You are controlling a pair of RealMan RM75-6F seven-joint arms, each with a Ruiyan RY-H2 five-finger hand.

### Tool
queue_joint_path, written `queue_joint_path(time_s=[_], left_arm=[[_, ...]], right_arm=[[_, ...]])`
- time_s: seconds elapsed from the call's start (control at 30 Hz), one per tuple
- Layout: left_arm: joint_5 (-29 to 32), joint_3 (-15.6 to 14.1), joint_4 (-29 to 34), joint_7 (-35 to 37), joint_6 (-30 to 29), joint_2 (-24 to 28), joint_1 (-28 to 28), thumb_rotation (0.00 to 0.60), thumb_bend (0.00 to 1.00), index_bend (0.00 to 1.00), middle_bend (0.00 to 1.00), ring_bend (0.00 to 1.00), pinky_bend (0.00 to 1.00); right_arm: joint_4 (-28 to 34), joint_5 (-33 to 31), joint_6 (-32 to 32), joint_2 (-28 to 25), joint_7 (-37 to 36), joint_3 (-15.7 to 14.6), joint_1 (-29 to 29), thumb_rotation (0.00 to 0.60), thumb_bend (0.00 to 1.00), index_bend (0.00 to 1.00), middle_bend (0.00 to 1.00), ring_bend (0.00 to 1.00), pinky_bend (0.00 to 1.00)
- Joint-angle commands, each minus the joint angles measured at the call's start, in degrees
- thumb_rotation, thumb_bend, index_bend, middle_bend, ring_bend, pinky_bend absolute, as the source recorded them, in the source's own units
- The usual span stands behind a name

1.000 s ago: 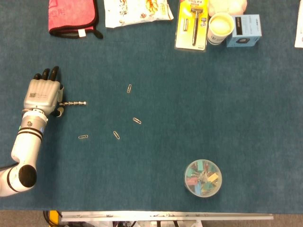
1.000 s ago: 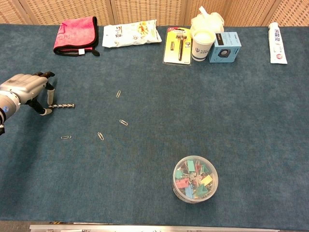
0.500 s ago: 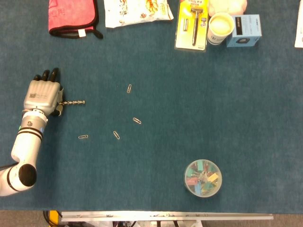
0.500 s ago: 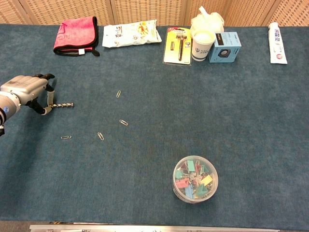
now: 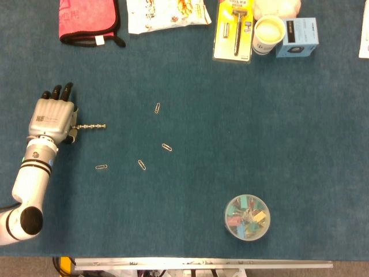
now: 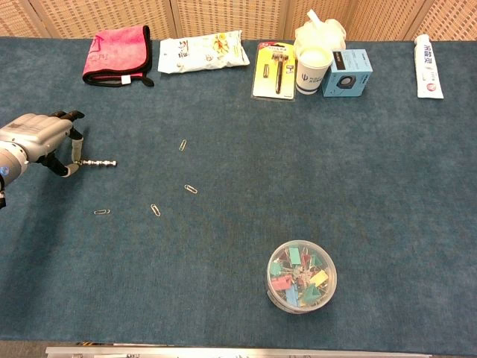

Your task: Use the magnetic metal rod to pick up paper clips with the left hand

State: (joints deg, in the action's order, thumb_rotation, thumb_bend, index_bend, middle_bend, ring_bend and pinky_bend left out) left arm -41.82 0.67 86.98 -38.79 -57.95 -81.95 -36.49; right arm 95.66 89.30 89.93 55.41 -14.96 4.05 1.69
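Left hand (image 5: 53, 118): I am gripping the metal rod (image 5: 92, 126) by one end, level, pointing right.
Paper clips (image 5: 141, 164): four are lying scattered on the table (image 5: 242, 133), apart from the rod.

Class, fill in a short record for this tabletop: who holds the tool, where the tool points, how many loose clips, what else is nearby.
holder: left hand grips the rod
rod direction: tip toward the table's middle, level
loose clips: four, on the cloth, none on the rod; nearest clip
tub: clear, with coloured binder clips
far edge: pink cloth, snack bag, razor pack, cup, box
right hand: not in view
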Motion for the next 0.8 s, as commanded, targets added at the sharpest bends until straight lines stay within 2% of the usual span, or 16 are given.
queue_joint_path(time_s=[0.03, 0.5, 0.8], left_arm=[[-1.8, -0.5, 3.0, -0.8, -2.1, 1.4, 0.4, 0.6, 0.36, 0.53, 0.0, 0.0, 0.13], [-8.7, -2.5, 14.4, -5.1, -10.1, 5.9, 2.0, 0.6, 0.36, 0.53, 0.0, 0.0, 0.13], [-13.6, -4.2, 19.3, -7.9, -13.9, 7.2, 3.5, 0.6, 0.36, 0.53, 0.0, 0.0, 0.13]], right_arm=[[0.0, 0.1, 0.0, 0.0, 0.0, 0.0, 0.0, 0.6, 0.12, 0.2, 0.19, 0.18, 0.31], [0.2, 0.8, 0.5, -0.3, -0.5, -0.2, -0.2, 0.6, 0.12, 0.2, 0.19, 0.18, 0.31], [0.4, 1.2, 0.9, -0.4, -0.8, -0.3, -0.3, 0.6, 0.12, 0.2, 0.19, 0.18, 0.31]])
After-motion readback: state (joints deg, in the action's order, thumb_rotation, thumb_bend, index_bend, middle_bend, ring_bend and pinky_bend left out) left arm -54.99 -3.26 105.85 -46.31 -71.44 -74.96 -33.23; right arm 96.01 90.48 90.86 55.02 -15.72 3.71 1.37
